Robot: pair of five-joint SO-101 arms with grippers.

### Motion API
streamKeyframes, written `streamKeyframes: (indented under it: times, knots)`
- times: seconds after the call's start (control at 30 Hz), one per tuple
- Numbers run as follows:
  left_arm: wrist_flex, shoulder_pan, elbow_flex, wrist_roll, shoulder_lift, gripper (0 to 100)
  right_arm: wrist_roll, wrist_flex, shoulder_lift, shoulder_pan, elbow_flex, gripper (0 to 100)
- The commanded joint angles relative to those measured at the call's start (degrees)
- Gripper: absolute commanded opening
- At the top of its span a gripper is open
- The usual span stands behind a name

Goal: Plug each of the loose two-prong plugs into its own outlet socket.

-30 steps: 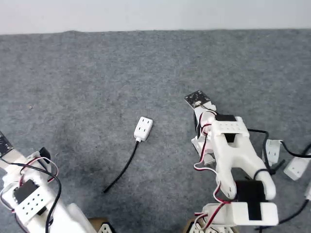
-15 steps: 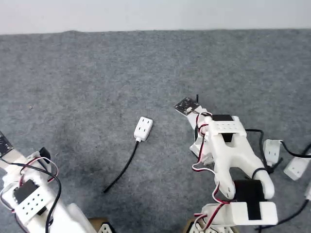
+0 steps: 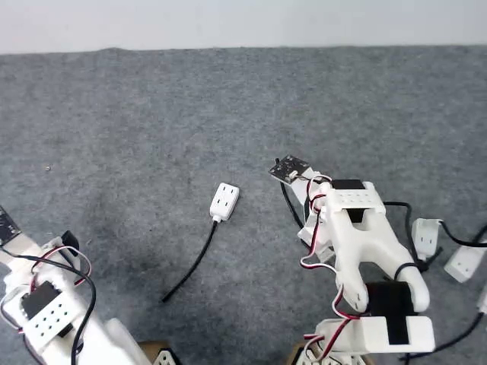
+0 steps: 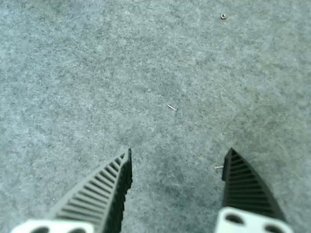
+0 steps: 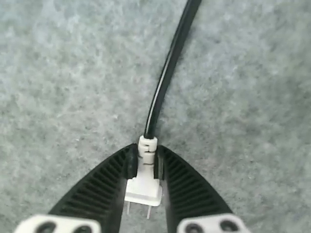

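Swung my right wrist toward outlet [image 3: 224, 201] since a second ago; right jaws clamped on plug [image 5: 144, 182], cord [image 5: 167, 68] trailing ahead; left jaws apart, low over surface [image 4: 97, 73].

Cord [image 5: 167, 73] cut off (by edge); speck [image 4: 223, 16] unidentifiable

White two-prong plug [image 5: 143, 188], clamped; white outlet [image 3: 224, 201], lying flat

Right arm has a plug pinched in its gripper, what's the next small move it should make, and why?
Probably swing the right gripper toward the white outlet socket lying on the carpet between the arms. It is shut on the plug, black cord trailing, and the socket sits apart with nothing plugged in.
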Motion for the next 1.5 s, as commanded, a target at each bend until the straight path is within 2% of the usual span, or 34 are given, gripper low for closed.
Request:
streamKeyframes:
  times: [0.0, 0.17, 0.37, 0.4, 0.67, 0.8, 0.97, 1.03, 1.1, 1.2, 1.3, 1.47]
  knots:
    - [-0.9, 2.7, 0.0, -4.1, 0.1, 28, -2.6, 0.7, -2.1, -0.5, -2.1, 0.9]
    - [2.4, 6.9, 0.0, -9.2, 0.1, 25, -6.3, 6.4, -10.2, -2.4, -4.5, 0.9]
    - [4.7, 13.6, 0.0, -11.3, 0.1, 2, -12.7, 13.0, -27.4, -10.0, -5.5, 0.9]
    - [5.4, 14.8, 0.0, -11.3, 0.1, 1, -13.6, 14.0, -30.3, -11.9, -5.5, 0.9]
    - [11.9, 28.1, 0.1, -11.3, 0.3, 1, -22.3, 14.6, -46.7, -24.5, -5.7, 0.9]
    - [12.2, 34.1, -0.3, -11.4, 0.4, 1, -23.0, 13.4, -49.3, -30.6, -5.5, 0.9]
    - [14.0, 43.0, -6.4, -11.5, 12.7, 1, -23.2, 10.3, -49.3, -35.6, -5.3, 0.9]
    - [14.0, 45.0, -10.4, -14.2, 21.8, 1, -24.2, 9.1, -49.3, -36.4, -4.7, 0.9]
    - [14.2, 45.1, -14.7, -20.7, 29.8, 1, -25.5, 6.9, -49.5, -36.5, -3.0, 0.9]
    - [18.6, 46.2, -20.4, -26.4, 36.2, 1, -26.4, 2.2, -49.3, -37.4, 1.6, 0.9]
    - [19.0, 49.1, -20.6, -29.5, 37.4, 1, -28.0, -3.1, -49.3, -38.6, 6.7, 0.9]
    - [19.3, 49.8, -16.7, -34.5, 32.3, 1, -29.4, -8.0, -49.2, -40.0, 11.5, 0.9]
